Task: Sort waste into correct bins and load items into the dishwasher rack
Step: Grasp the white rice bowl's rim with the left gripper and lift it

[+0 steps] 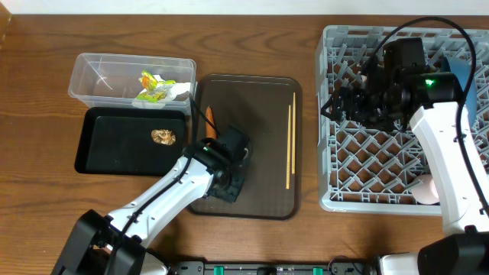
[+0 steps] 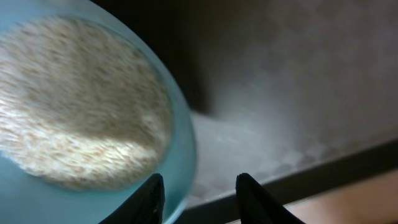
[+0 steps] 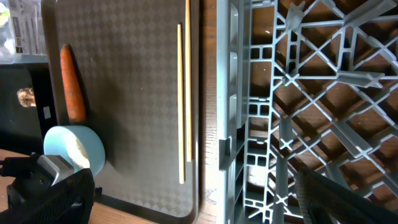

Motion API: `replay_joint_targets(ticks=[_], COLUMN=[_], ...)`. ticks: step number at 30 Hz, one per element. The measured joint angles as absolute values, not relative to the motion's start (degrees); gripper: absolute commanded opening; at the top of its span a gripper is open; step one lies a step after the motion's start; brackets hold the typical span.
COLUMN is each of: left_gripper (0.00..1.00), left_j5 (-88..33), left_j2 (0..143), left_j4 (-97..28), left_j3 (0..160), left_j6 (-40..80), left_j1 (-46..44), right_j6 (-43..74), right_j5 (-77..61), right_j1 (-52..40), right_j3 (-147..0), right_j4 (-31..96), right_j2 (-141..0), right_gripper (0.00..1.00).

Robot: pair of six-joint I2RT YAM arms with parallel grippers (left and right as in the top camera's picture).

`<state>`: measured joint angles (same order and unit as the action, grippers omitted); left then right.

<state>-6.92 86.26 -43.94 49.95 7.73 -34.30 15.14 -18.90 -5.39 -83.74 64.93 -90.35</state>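
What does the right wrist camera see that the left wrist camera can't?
Only the right wrist camera sees the carrot, the chopsticks and the grey rack. Only the left wrist camera sees the left fingers close up, either side of the rim of the blue cup. Both see that cup, its rice and the brown tray.

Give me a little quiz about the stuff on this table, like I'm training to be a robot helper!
1. True or false: the carrot lies on the brown serving tray.
2. What lies in the black tray? A) chopsticks B) brown food lump C) tissue
3. Fill in: the blue cup holds white ____.
Key: 1 true; 2 B; 3 rice.
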Motion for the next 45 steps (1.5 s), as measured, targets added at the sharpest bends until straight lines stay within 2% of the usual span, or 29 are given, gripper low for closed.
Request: replay_joint_targets(ticks=[2, 6, 13, 14, 17, 30, 37, 45], left_gripper=[0.37, 0.23, 0.19, 0.12, 0.06, 0.06, 0.06, 0.06], left_j5=[-5.3, -3.5, -5.5, -5.7, -5.8, -5.8, -14.0, -19.1], left_j2=[86.3, 86.3, 90.7, 91.5, 93.9, 95.5, 96.2, 96.2], left_j4=[-42.9, -41.6, -41.4, -41.2, -40.2, -44.6, -45.0, -44.3], left_j3=[50.0, 50.0, 50.0, 50.0, 50.0, 53.9, 60.1, 60.5], left_j6=[7.7, 7.9, 7.6, 7.5, 7.3, 7.3, 5.1, 4.4], left_j1=[-34.3, -34.3, -34.7, -34.9, -35.4, -35.5, -35.5, -35.5], right_j6=[15.1, 15.1, 15.1, 15.1, 15.1, 15.1, 15.1, 15.1], right_j5=[-18.9, -18.9, -18.9, -18.9, -18.9, -18.9, -18.9, -18.9], right_j1=[-5.4, -5.4, -5.4, -5.4, -5.4, -5.4, -5.4, -5.4], right_j3=[-83.7, -83.7, -83.7, -83.7, -83.7, -83.7, -83.7, -83.7], right_j4=[64.9, 64.9, 64.9, 64.9, 64.9, 64.9, 64.9, 64.9], right_j2=[-90.3, -90.3, -90.3, -90.3, -90.3, -90.3, -90.3, -90.3], right_gripper=[0.95, 0.95, 0.95, 0.95, 0.95, 0.95, 0.95, 0.95])
